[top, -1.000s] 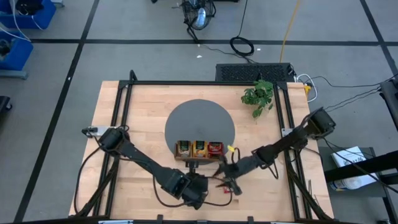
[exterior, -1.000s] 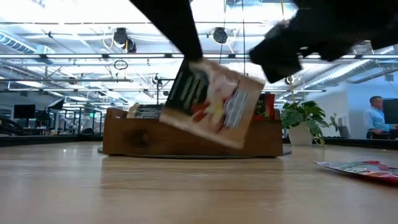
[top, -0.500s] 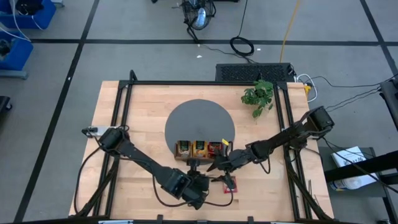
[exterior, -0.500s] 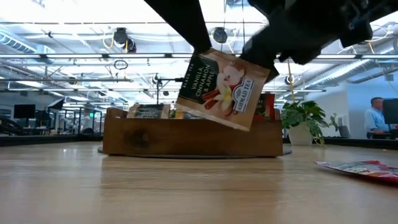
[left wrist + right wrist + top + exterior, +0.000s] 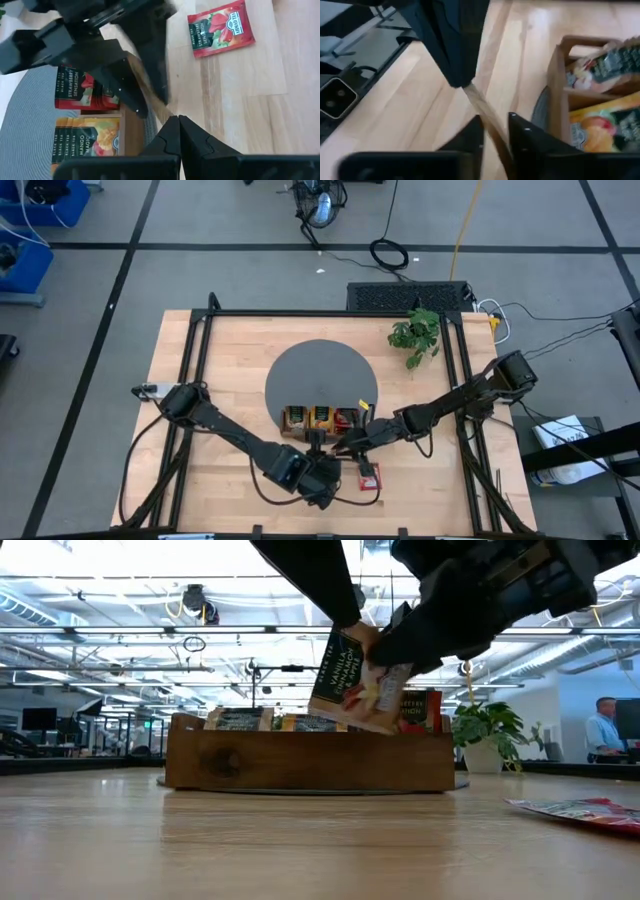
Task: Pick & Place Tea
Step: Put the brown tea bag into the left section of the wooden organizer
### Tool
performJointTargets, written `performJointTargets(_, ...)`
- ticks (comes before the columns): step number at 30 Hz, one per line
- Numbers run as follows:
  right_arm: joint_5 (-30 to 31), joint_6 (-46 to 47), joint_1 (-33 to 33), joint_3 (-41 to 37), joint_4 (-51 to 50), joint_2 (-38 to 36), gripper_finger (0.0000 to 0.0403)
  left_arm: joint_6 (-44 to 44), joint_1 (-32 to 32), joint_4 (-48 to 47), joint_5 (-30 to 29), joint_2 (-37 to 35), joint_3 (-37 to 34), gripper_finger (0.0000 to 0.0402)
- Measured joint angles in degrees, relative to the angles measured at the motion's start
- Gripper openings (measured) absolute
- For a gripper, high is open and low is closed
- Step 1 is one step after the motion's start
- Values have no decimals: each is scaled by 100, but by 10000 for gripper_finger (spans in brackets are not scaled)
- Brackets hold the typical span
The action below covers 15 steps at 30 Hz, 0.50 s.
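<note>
Near the front edge of the wooden table (image 5: 200, 360), a red tea sachet (image 5: 369, 474) is lying flat and alone on the bare wood. Just to the side of it, the left gripper (image 5: 318, 452) is reaching up from the front edge with its fingers pressed closed on the corner of a cream-and-dark sachet (image 5: 358, 680) labelled vanilla and cinnamon. That sachet is hanging tilted in the air, clear of the table, just in front of the wooden tray (image 5: 300, 762). The right gripper (image 5: 345, 448) is coming in from the right edge and meeting the same sachet, one finger (image 5: 470, 137) sitting on either side of its thin edge; whether those fingers are actually pinching it cannot be told.

Behind the two grippers, the tray is sitting on the front rim of a round grey mat (image 5: 320, 375) at the middle of the table. Its three compartments are holding more sachets standing in rows: red strawberry ones (image 5: 80, 90) in the right-hand compartment, orange-yellow mango ones (image 5: 92, 142) in the middle.

Farther back, a small green plant (image 5: 415, 333) is standing near the table's back right corner.
</note>
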Motion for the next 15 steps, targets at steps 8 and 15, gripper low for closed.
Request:
performJointTargets(8,6,-323,4,0,140,0,6,-2,2,1,-37,-2,0,0)
performJointTargets(15,8,-424,4,0,208,0,1,48,-97,-31,-349,-109,0,68)
